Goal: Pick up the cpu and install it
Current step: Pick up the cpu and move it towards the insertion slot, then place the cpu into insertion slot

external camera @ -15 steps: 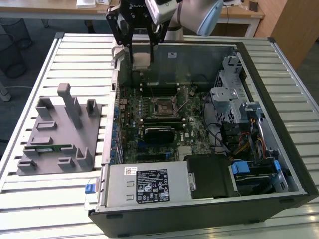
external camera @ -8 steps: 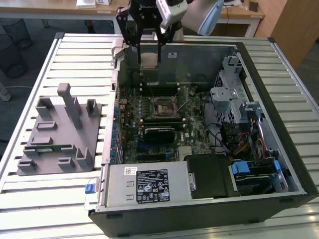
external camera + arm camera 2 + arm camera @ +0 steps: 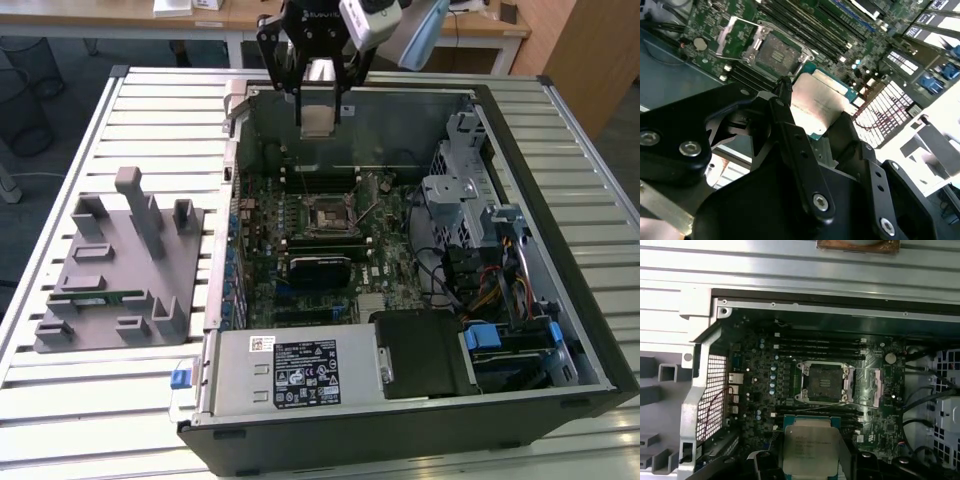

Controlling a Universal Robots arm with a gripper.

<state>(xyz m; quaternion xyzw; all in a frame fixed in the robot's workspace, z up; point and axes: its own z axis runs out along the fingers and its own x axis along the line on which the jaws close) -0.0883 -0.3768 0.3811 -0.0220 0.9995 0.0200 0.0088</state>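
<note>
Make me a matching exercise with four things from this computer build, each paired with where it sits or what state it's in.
Things:
1. cpu
2. socket
3. grey fixture
4. green memory stick

Places and states:
A. lying in the grey fixture
B. held in the gripper above the open case
C. open and empty on the motherboard
D. on the slatted table, at the exterior view's left of the case

Pairs: 1-B, 2-C, 3-D, 4-A
</note>
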